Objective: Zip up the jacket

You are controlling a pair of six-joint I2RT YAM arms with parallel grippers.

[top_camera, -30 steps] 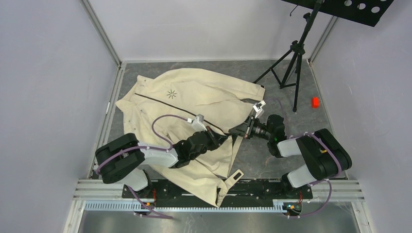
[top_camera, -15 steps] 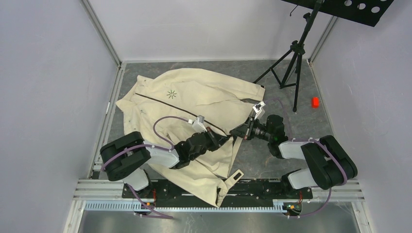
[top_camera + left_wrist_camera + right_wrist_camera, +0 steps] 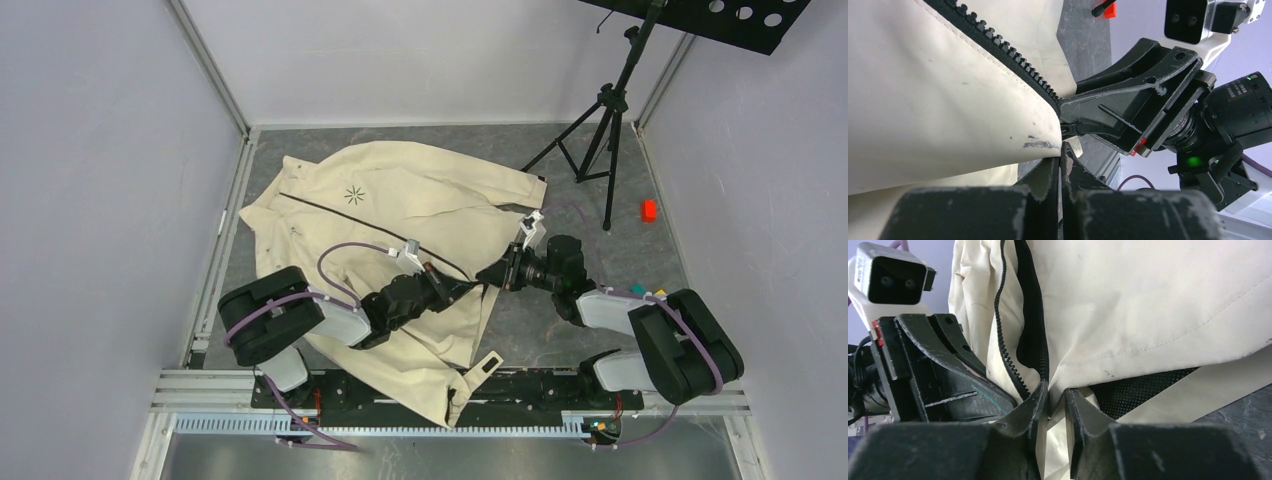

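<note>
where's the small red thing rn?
Top view, far right: the small red object lies on the table near the right wall, just right of the tripod foot and well clear of the jacket.

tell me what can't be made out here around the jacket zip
zipper slider: top view, hidden where left gripper and right gripper meet; left wrist view, right gripper's fingers cover it
right gripper's hold: right wrist view, jaws slightly apart at the jacket edge; gripped or not, unclear
small red object: top view, too small to identify
music stand: top view, desk cut off by the top edge
</note>
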